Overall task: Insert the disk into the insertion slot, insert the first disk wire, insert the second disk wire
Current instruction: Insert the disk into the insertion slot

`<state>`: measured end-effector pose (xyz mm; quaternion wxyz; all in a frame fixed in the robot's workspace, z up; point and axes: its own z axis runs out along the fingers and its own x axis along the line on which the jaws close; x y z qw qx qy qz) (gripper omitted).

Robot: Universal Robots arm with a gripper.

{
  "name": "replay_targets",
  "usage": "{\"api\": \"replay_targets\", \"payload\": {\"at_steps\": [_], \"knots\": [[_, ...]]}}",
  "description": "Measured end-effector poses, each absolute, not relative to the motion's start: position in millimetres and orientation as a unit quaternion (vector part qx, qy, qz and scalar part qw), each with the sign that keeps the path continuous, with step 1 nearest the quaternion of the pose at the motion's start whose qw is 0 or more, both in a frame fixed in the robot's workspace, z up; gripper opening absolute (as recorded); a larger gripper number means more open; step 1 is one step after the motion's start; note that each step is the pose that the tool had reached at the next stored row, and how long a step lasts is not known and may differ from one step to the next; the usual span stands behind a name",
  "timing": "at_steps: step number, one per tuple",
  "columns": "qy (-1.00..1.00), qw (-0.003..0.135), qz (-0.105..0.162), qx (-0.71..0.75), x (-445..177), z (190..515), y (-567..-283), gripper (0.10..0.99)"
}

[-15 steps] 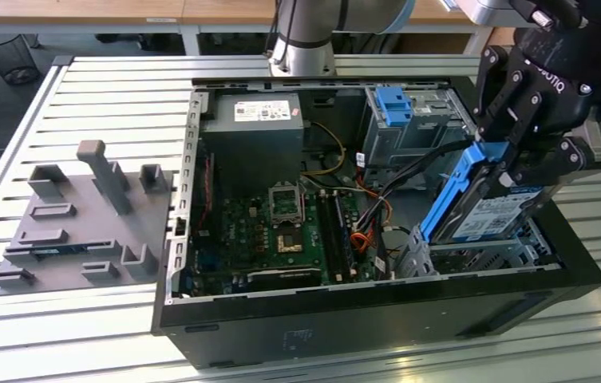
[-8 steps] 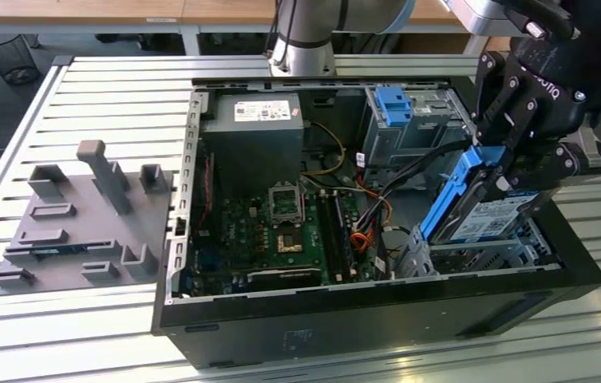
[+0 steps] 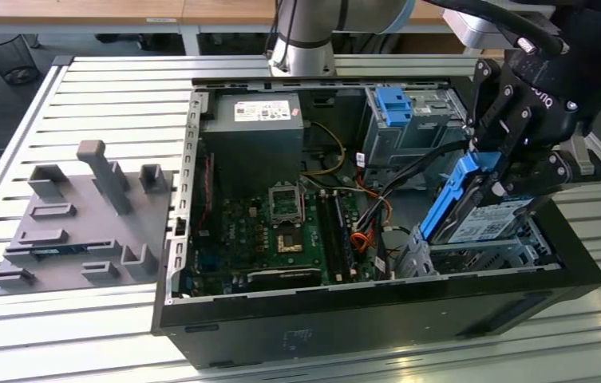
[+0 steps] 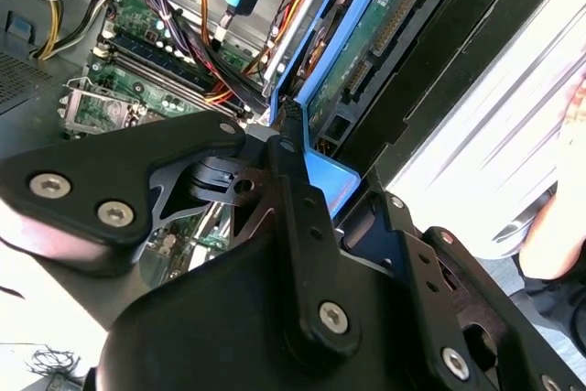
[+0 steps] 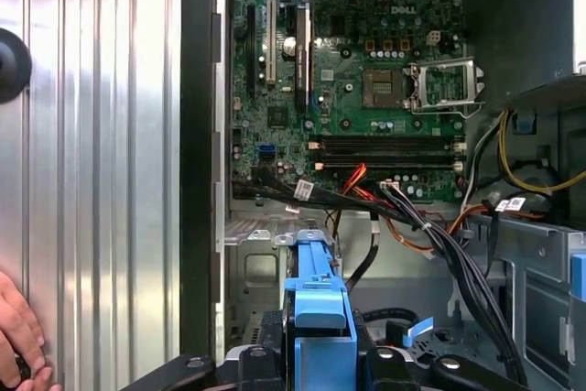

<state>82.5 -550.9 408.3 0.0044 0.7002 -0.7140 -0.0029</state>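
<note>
In the exterior view my gripper (image 3: 504, 177) is shut on the disk (image 3: 488, 221), a silver-grey drive with a white label in a blue carrier. The disk hangs tilted, its lower end at the mouth of the insertion slot (image 3: 484, 257), a perforated grey cage in the near corner of the open computer case on the exterior view's right. The second wrist view shows the black fingers (image 4: 286, 139) clamped on the blue carrier (image 4: 331, 182), with the disk's green circuit board (image 4: 385, 16) beyond. In the first wrist view the carrier (image 5: 316, 292) sits over the grey slot (image 5: 259, 272).
A taller bay with a blue latch (image 3: 397, 104) stands behind the slot. Loose black and orange cables (image 3: 373, 217) lie between it and the motherboard (image 3: 278, 223). A grey fixture plate (image 3: 77, 227) lies on the slatted table. A person's hand (image 5: 18, 336) rests beside the case.
</note>
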Motion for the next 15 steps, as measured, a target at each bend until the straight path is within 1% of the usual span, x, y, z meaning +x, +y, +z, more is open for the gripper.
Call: {"api": "replay_targets", "payload": {"at_steps": [15], "knots": [[-0.714,0.004,-0.003,0.700,82.5,396.3,-550.9,0.369]]}}
